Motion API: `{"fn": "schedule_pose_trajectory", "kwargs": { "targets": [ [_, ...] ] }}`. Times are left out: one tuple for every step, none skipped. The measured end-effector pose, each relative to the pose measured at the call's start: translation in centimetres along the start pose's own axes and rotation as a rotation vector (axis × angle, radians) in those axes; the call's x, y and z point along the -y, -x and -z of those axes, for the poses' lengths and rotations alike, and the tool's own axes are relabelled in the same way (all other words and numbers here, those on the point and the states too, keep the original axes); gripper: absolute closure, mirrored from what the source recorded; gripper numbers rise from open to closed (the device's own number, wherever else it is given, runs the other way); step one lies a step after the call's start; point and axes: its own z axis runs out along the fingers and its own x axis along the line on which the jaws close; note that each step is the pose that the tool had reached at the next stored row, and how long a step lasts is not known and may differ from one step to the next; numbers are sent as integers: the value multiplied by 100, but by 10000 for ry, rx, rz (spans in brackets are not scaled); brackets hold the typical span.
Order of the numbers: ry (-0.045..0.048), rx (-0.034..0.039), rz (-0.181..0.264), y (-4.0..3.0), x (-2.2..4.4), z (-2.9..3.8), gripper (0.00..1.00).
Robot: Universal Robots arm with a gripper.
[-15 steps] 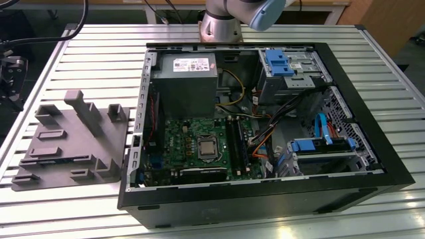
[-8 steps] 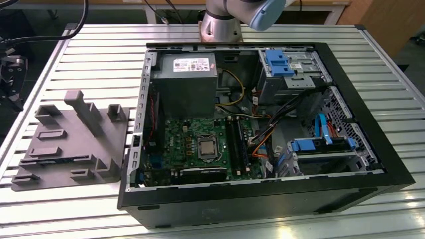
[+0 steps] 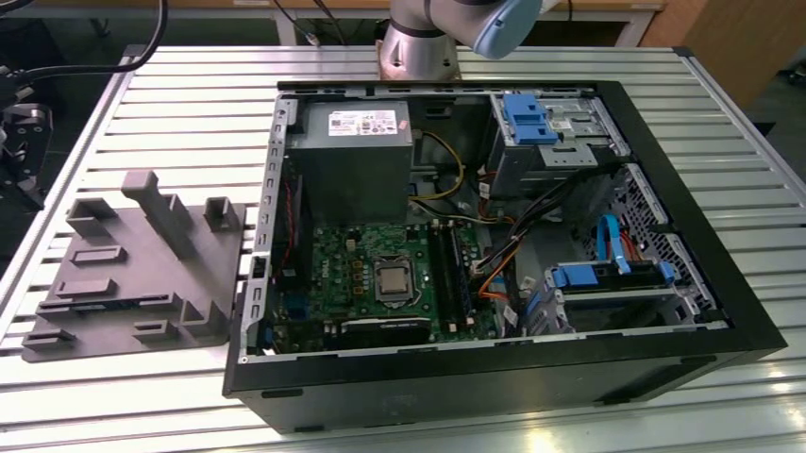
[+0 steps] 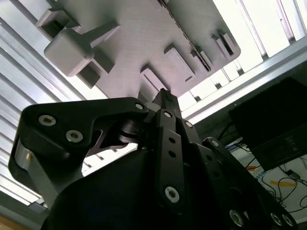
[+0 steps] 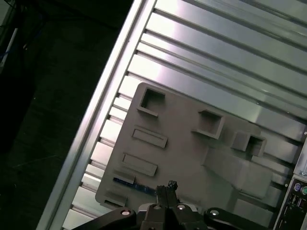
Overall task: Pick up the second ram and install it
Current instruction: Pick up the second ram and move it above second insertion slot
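At the exterior view's left, on the bench (image 3: 189, 94), finds the grey holder tray (image 3: 126, 283). In the first wrist view, sees the second ram (image 5: 133, 184) slotted near the tray's rim, just beside the end effector (image 5: 169, 186), pinched narrow, empty. Likely light, stiff, fragile: grip the long edges, sparing chips.

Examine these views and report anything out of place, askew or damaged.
Nothing stands out. The grey holder tray lies flat on the slatted table, the ram stick lies in the tray near its edge, and the open computer case looks intact.
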Motion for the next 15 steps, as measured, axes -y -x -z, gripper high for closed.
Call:
{"fn": "schedule_pose_trajectory", "kwargs": {
  "targets": [
    [2, -2, 67, 0, 0, 0, 89],
    [3, -5, 136, 0, 0, 0, 89],
    [5, -8, 204, 0, 0, 0, 89],
    [6, -12, 276, 0, 0, -1, 89],
    [8, -14, 343, 0, 0, -1, 89],
    [9, -17, 411, 0, 0, -1, 89],
    [10, -20, 477, 0, 0, -1, 89],
    [12, -23, 544, 0, 0, -1, 89],
    [13, -26, 611, 0, 0, -1, 89],
    [15, -30, 679, 0, 0, -1, 89],
    [17, -32, 754, 0, 0, -1, 89],
    [19, -36, 822, 0, 0, -1, 89],
    [20, -39, 890, -1, 0, -1, 89],
    [22, -42, 958, -1, 0, -2, 89],
    [23, -45, 1027, -1, 0, -2, 89]
  ]
}}
